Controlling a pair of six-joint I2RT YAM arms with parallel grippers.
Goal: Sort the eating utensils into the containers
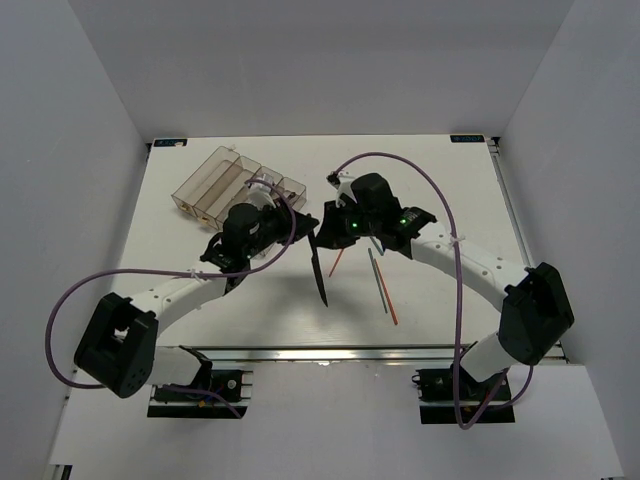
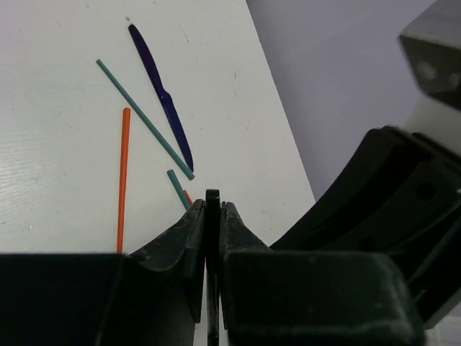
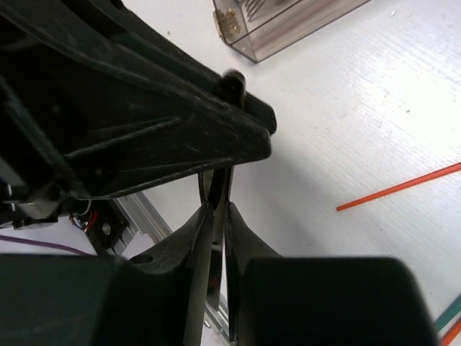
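I have both arms meeting over the middle of the counter (image 1: 450, 180); the left fingers (image 2: 189, 234) are clenched on a thin dark utensil (image 1: 320, 270), and the right fingers (image 3: 241, 234) pinch the same piece; the tray (image 1: 215, 180) sits far left of it; a blue knife (image 2: 162, 97), a green chopstick (image 2: 144, 119) and an orange chopstick (image 2: 122, 180) lie on the counter nearby to the right.

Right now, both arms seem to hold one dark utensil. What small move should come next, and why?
Probably open the right jaws. Left jaws and right jaws are both shut on the dark utensil, and the tray lies nearer the left arm, so the left could carry it there.
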